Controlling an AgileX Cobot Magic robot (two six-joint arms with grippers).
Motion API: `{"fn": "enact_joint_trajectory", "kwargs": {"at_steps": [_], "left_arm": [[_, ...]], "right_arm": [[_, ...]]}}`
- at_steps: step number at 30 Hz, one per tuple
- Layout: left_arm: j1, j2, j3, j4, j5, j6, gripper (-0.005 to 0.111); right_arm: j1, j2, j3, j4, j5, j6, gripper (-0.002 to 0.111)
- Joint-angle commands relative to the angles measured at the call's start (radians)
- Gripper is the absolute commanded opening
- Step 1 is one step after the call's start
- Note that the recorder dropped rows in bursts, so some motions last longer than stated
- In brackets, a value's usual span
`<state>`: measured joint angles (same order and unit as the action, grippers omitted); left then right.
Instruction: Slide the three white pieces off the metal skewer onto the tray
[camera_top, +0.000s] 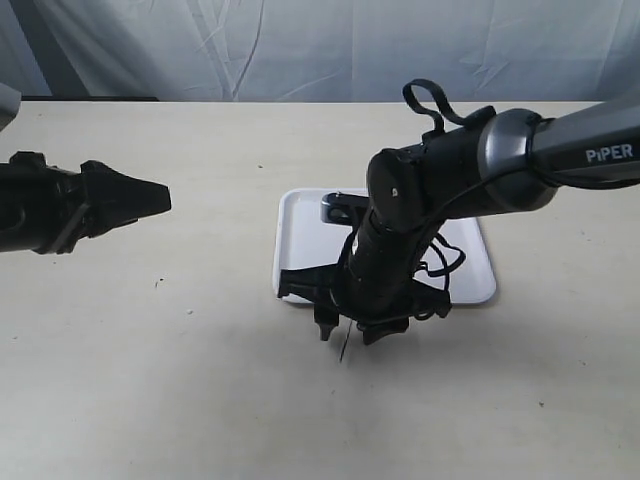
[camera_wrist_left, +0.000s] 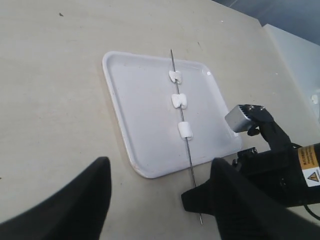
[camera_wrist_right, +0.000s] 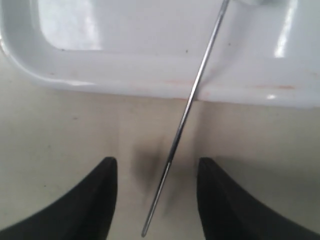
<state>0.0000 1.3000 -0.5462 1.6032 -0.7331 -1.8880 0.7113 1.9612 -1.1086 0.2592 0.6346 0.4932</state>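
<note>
My right gripper (camera_wrist_right: 156, 172) hangs spread astride the bare end of the metal skewer (camera_wrist_left: 190, 155); three white pieces (camera_wrist_left: 179, 100) lie threaded, seemingly resting on the tray (camera_wrist_left: 135, 100). My left gripper (camera_top: 160, 197) is spread, well apart. A crooked pinch could roll the skewer away.

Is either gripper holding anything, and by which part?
Nothing is held. The open right gripper straddles the metal skewer near its end; the left gripper is empty.
</note>
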Motion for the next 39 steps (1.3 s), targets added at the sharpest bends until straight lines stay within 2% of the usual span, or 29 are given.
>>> {"fn": "enact_joint_trajectory", "kwargs": {"at_steps": [1,5,12,28,32,35,39], "left_arm": [[-0.004,0.003,-0.004,0.001,-0.007,0.004,0.056],[-0.004,0.003,-0.004,0.001,-0.009,0.004,0.056],[-0.004,0.003,-0.004,0.003,-0.025,0.004,0.056],[-0.004,0.003,-0.004,0.005,-0.03,0.004,0.056],[-0.004,0.003,-0.004,0.005,-0.037,0.004,0.056],[-0.004,0.003,-0.004,0.005,-0.037,0.004,0.056],[-0.004,0.003,-0.004,0.005,-0.037,0.004,0.056]], "right_arm": [[0.0,0.025,-0.005,-0.013,-0.013,0.008,0.047],[0.0,0.026,-0.005,-0.022,-0.033,0.018,0.047],[0.0,0.026,-0.005,-0.049,-0.064,0.05,0.023],[0.0,0.026,-0.005,-0.074,-0.075,0.064,0.022],[0.0,0.026,-0.005,-0.074,-0.075,0.064,0.014],[0.0,0.026,-0.005,-0.074,-0.075,0.064,-0.001],[0.0,0.026,-0.005,-0.07,-0.087,0.064,-0.001]]}}
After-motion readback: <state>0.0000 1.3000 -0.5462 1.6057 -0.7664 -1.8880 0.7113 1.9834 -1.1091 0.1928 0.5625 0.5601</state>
